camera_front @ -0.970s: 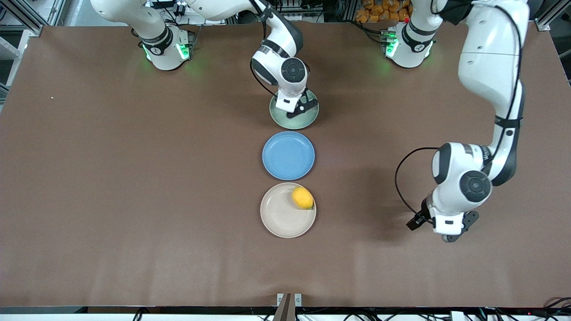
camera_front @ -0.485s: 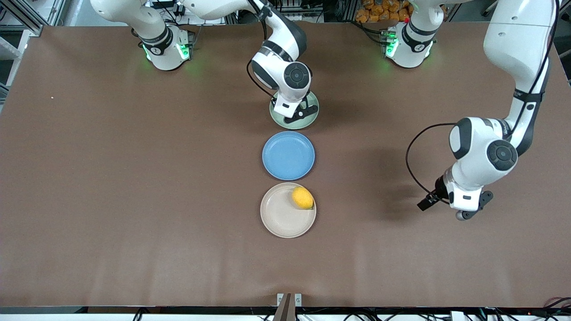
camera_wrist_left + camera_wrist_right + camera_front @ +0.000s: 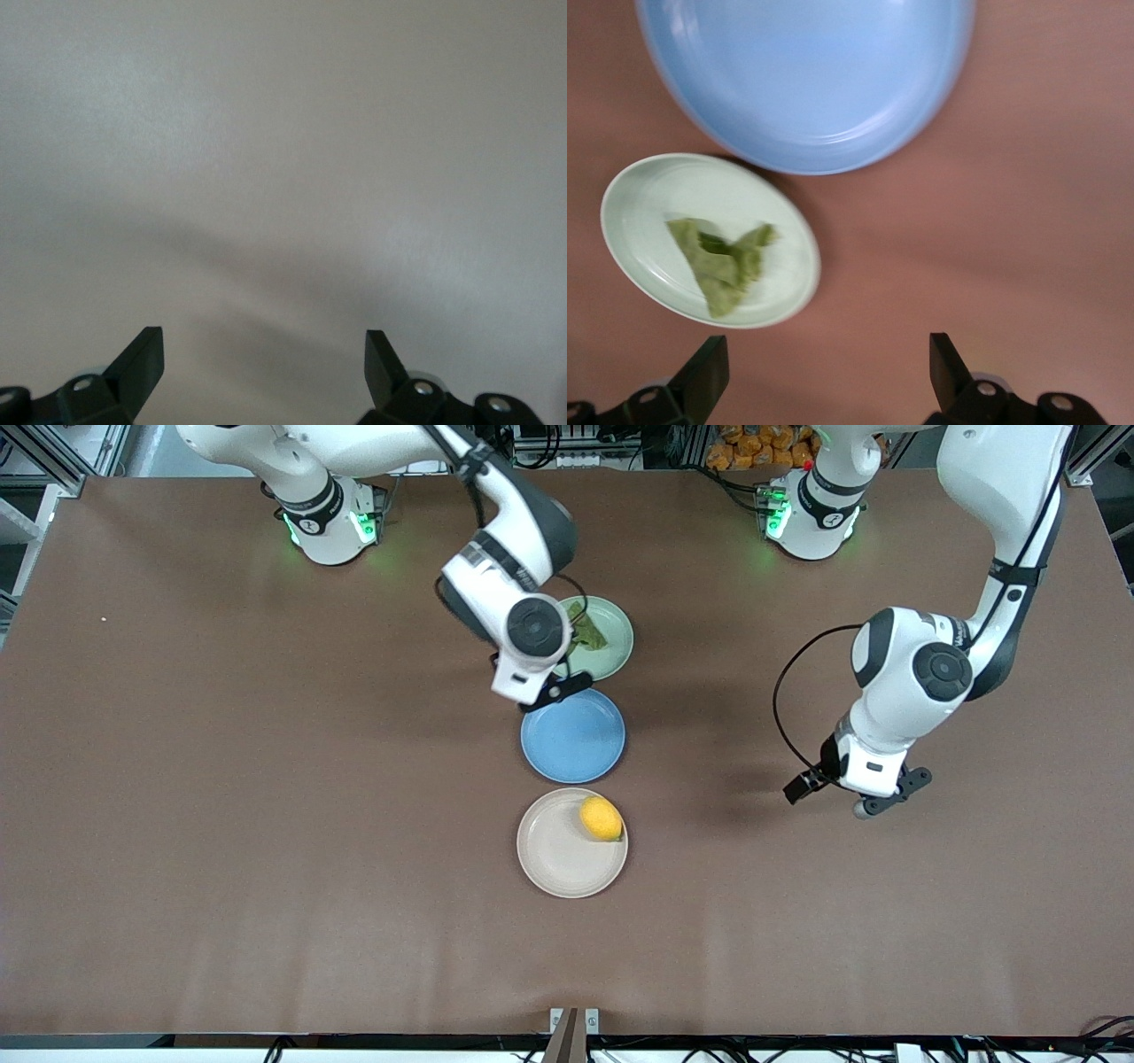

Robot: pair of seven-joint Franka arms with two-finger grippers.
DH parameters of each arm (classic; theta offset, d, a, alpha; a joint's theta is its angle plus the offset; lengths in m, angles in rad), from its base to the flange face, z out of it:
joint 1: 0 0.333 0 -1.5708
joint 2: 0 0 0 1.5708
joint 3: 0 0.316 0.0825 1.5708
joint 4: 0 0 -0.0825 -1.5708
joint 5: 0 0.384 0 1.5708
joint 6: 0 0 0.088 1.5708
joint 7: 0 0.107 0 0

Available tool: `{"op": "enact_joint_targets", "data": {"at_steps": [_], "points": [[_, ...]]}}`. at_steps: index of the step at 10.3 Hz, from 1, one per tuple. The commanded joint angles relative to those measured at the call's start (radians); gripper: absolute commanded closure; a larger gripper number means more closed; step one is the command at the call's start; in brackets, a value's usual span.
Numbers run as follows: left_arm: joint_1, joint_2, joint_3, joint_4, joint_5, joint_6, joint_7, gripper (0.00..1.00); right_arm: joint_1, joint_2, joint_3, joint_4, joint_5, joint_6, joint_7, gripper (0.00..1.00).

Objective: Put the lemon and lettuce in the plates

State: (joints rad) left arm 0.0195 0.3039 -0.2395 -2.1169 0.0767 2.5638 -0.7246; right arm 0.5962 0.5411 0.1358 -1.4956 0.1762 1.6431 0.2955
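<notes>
The yellow lemon (image 3: 601,818) lies in the beige-cream plate (image 3: 558,859), nearest the front camera. The green lettuce (image 3: 586,632) lies in the mint green plate (image 3: 614,646), farthest from the camera; both show in the right wrist view, lettuce (image 3: 719,259) on plate (image 3: 638,230). My right gripper (image 3: 549,691) is open and empty, over the table between the mint plate and the blue plate. My left gripper (image 3: 877,802) is open and empty above bare table toward the left arm's end; its wrist view (image 3: 263,354) shows only tabletop.
A blue round plate (image 3: 573,734) sits between the two task plates, also in the right wrist view (image 3: 806,71). Brown tabletop stretches on both sides of the plate row.
My right gripper has lifted off the mint plate and moved toward the blue plate, leaving the lettuce uncovered in the plate. My left gripper has risen and drifted toward the arms' bases.
</notes>
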Motion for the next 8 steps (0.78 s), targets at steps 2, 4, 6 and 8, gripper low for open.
{"op": "enact_joint_targets", "data": {"at_steps": [2, 4, 6, 8], "points": [[0.01, -0.184, -0.039, -0.168, 0.04, 0.019, 0.017, 0.0, -0.169, -0.013, 0.018, 0.067, -0.045, -0.097, -0.048, 0.0], [0.01, -0.203, -0.081, -0.187, 0.041, 0.013, 0.017, 0.0, -0.254, -0.033, 0.019, 0.07, -0.137, -0.104, -0.061, 0.0], [0.014, -0.209, -0.09, -0.143, 0.08, -0.002, 0.084, 0.0, -0.321, -0.07, 0.018, 0.07, -0.193, -0.105, -0.075, 0.0], [0.02, -0.2, -0.086, 0.021, 0.081, -0.199, 0.186, 0.0, -0.401, -0.111, 0.021, 0.07, -0.202, -0.105, -0.096, 0.0]]}}
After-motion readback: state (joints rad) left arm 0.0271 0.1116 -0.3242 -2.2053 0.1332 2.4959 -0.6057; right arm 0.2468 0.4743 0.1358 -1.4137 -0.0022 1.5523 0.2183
